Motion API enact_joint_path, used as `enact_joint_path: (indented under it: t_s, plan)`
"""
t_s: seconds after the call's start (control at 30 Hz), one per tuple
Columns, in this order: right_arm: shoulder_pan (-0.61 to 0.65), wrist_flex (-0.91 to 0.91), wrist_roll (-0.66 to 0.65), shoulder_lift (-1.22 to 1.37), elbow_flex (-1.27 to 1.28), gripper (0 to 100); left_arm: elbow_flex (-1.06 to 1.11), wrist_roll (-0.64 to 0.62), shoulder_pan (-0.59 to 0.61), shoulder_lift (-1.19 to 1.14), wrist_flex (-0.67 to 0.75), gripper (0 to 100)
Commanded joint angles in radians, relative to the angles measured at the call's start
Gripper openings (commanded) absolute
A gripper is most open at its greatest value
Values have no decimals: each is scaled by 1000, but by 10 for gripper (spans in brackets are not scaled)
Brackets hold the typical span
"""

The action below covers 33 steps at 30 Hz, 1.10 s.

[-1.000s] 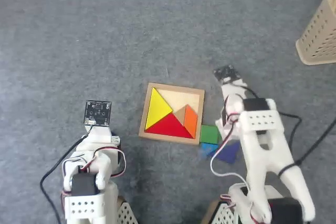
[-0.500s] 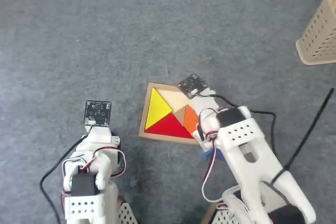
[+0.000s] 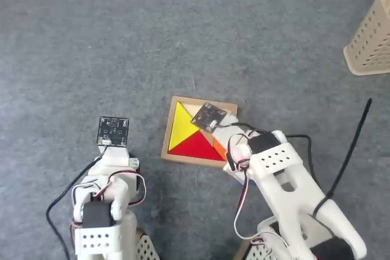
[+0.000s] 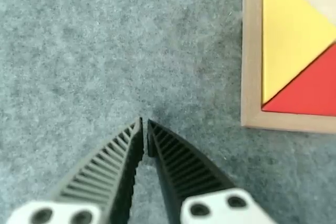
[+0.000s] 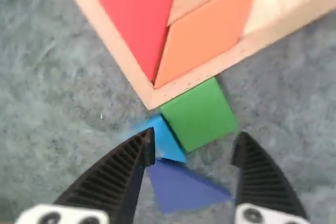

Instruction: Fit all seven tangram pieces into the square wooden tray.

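Where the right arm lies over the near right corner of the wooden tray in the high view, it hides most of the orange parallelogram. The yellow triangle and red triangle sit in the tray in plain sight.

Right wrist view: the right gripper is spread wide and holds nothing. Between its fingers, on the grey carpet outside the tray, lie three pieces:
- the green square, touching the tray's outer corner;
- the light blue triangle, just beside one finger and partly covered by it;
- the dark blue piece, its outline cut by the same finger.

A tan area beside the orange parallelogram may be bare tray floor or an unpainted piece; which one cannot be told.

Left wrist view: the left gripper is closed to a hairline gap and empty. It hangs over carpet, apart from the tray's corner, and the frame edge cuts the tray off.

A slatted basket is cropped at the far right.
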State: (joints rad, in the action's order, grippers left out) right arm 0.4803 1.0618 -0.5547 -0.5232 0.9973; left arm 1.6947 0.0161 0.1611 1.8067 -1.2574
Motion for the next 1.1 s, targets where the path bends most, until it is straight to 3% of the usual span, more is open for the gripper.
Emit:
enact_joint_path:
  t_s: [0.0,0.53,0.87,1.07]
  plan:
    - [-1,-18,-58,-33,-6,305,-10,3,-5,18,-6,17]
    - [-7,-209,-91,239,2,303,-10,3,-5,18,-6,17]
    - [-257,-203,-51,266,-38,184,-10,3,-5,18,-6,17]
    - [-275,-200,55,257,-71,184,-10,3,-5,18,-6,17]
